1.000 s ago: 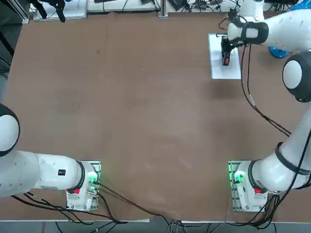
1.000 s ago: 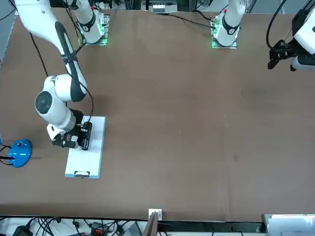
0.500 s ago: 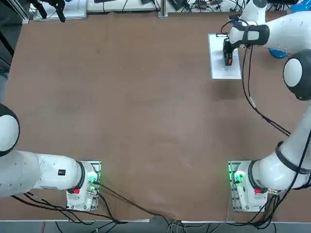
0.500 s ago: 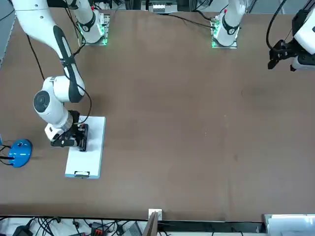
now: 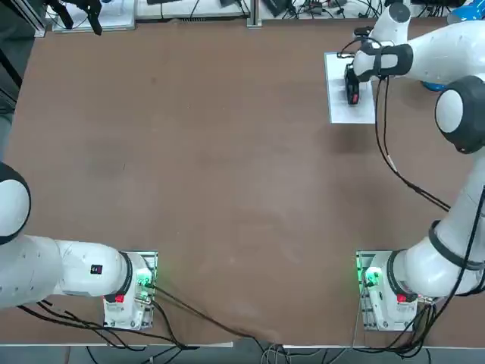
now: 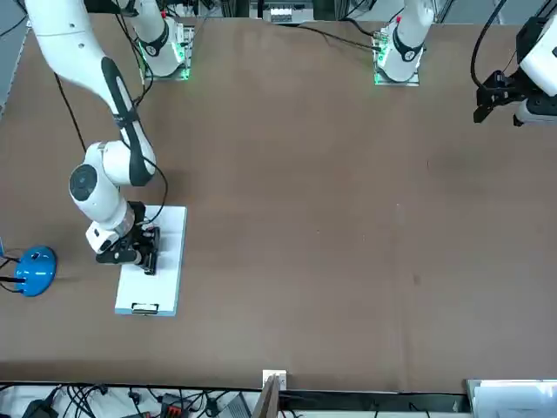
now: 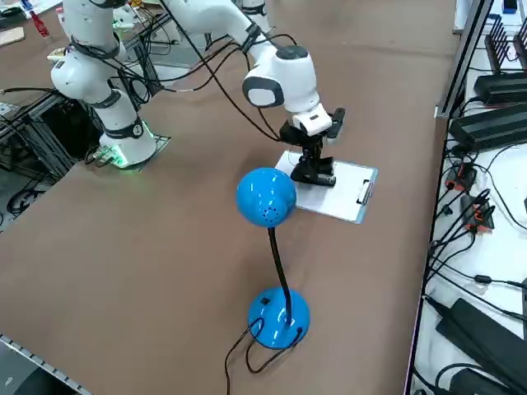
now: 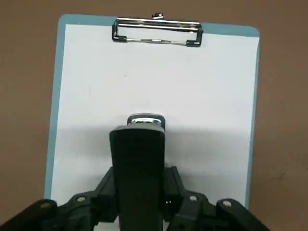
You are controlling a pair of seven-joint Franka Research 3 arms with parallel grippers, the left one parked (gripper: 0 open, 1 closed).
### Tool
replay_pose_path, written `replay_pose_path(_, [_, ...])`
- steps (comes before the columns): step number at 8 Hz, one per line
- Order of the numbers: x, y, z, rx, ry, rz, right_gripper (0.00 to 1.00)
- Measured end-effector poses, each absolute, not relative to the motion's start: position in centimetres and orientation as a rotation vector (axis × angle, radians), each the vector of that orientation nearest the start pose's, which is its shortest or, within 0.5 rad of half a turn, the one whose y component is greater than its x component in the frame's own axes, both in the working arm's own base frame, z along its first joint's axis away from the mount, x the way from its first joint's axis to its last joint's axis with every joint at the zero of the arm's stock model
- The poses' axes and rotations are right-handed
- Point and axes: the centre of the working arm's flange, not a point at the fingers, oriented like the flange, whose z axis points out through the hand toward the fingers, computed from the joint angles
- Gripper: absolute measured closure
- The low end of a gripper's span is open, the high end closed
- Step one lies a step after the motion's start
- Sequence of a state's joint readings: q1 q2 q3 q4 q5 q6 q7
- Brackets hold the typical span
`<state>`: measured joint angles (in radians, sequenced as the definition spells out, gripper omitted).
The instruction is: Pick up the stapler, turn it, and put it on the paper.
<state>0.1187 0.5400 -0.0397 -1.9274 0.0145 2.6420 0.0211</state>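
The right gripper (image 8: pixel 139 211) is clamped on the black stapler (image 8: pixel 138 163) over the clipboard's white paper (image 8: pixel 202 96) (metal clip (image 8: pixel 157 32) at the far short edge).

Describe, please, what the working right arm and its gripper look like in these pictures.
The right arm is glossy white with rounded joint housings and dark grey bands between segments. A thin black cable hangs loose alongside it. Its base carries a green light and a red patch. The right gripper is black, with angular fingers.
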Motion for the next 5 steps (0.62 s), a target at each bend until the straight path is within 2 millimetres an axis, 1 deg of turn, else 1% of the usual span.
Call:
replay_pose_path(2, [64.05,5.31,22.32,-3.131,-0.087,-0.276,0.57])
replay_pose_path(3, [64.07,5.41,22.34,-3.13,-0.089,-0.277,0.44])
replay_pose_path(4, [64.15,5.6,22.49,-3.129,-0.093,-0.282,0.23])
replay_pose_path(5, [64.29,5.71,22.87,-3.128,-0.096,-0.288,0.05])
